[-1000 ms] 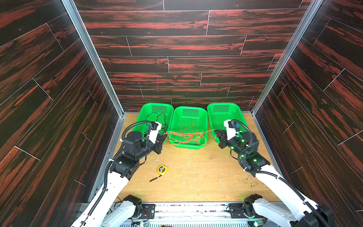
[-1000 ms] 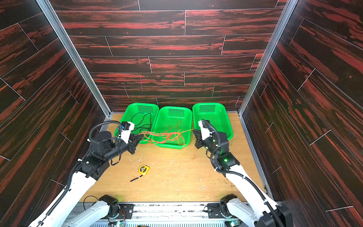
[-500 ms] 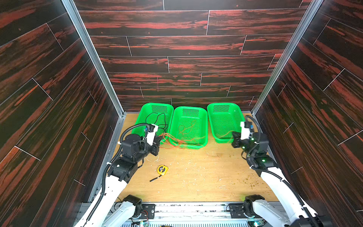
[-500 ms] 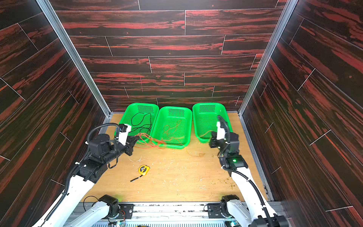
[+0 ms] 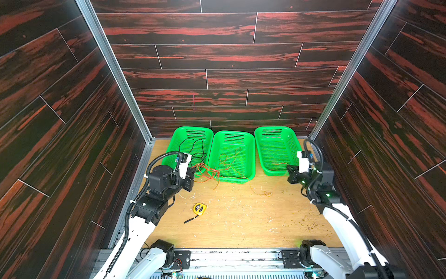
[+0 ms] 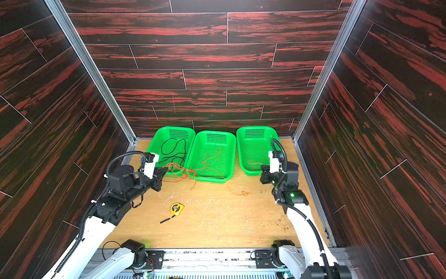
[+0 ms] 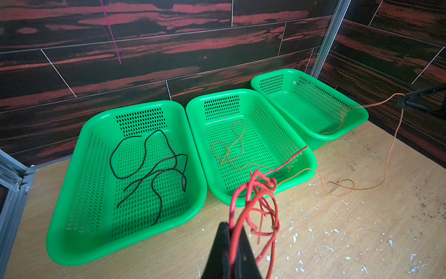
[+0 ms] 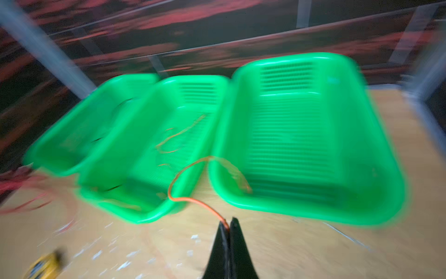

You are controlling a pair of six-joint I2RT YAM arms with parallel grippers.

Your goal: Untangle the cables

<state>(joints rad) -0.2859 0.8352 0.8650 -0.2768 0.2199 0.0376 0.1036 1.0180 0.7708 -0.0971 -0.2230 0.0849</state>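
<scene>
Beside baskets (image 8: 313,210), right gripper (image 8: 228,221) seemingly pinching orange cable (image 8: 190,198).

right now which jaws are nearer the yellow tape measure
Left. The left jaws, shut on the red cable, hang just past the tape measure, at the left basket's front. The right jaws, shut on the orange cable, are far off by the right basket.

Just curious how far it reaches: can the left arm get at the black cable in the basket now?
Probably not yet: the black cable lies in an open basket nearby, but the left gripper is shut on the red cable.
</scene>
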